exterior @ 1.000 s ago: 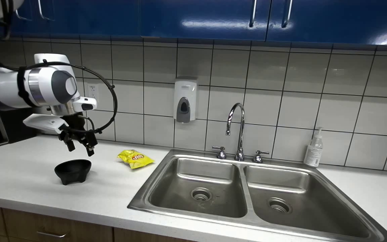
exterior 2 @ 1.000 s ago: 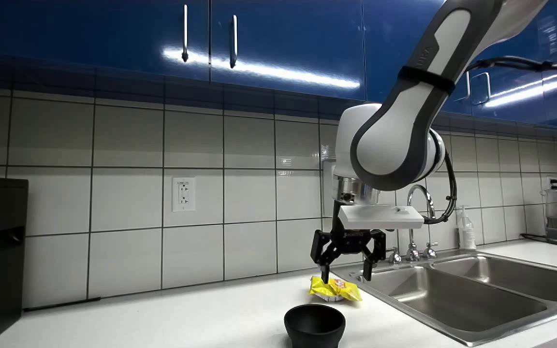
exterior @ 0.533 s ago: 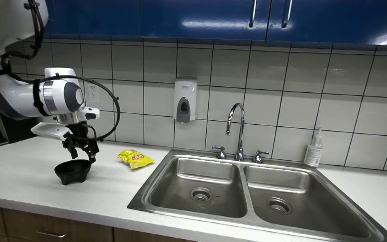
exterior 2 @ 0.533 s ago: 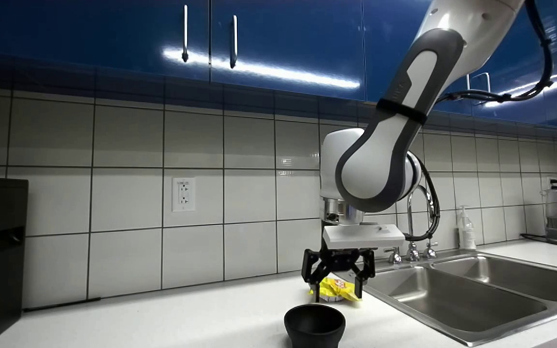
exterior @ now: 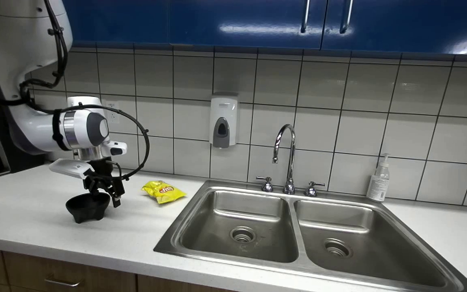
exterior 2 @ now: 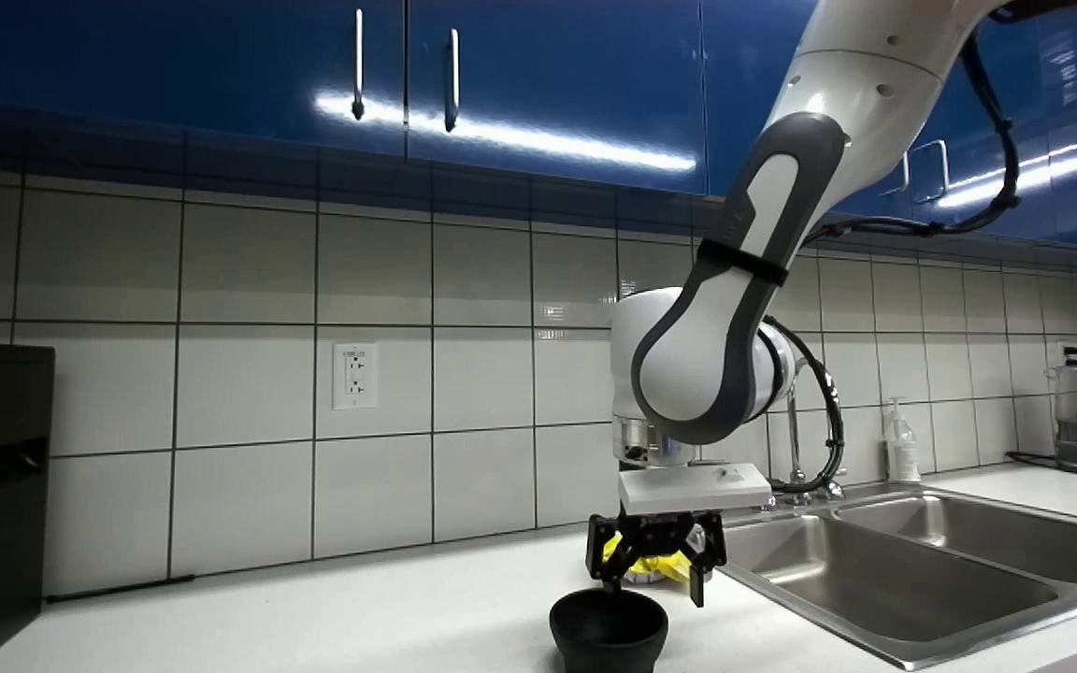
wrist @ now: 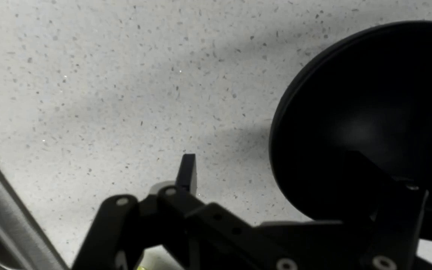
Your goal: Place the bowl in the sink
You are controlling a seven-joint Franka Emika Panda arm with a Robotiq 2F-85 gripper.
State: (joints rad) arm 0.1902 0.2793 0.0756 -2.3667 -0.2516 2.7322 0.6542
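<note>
Speckled counter (exterior: 26, 202) — bowl (exterior: 86, 209), 2-basin sink (exterior: 300, 241), tiles (exterior: 318, 129)

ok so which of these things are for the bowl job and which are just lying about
For the job:
black bowl, upright on the counter
sink, where it should go
jaws, open, straddling the bowl's rim in the wrist view

Not needed:
yellow snack bag
pump bottle, at the sink's back edge
wall-mounted soap dispenser
black appliance, partly in view

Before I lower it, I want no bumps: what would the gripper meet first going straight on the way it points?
Likely the inside of the black bowl: the gripper points down, one of its fingers over that, the other outside over the countertop. Depth is unclear.
</note>
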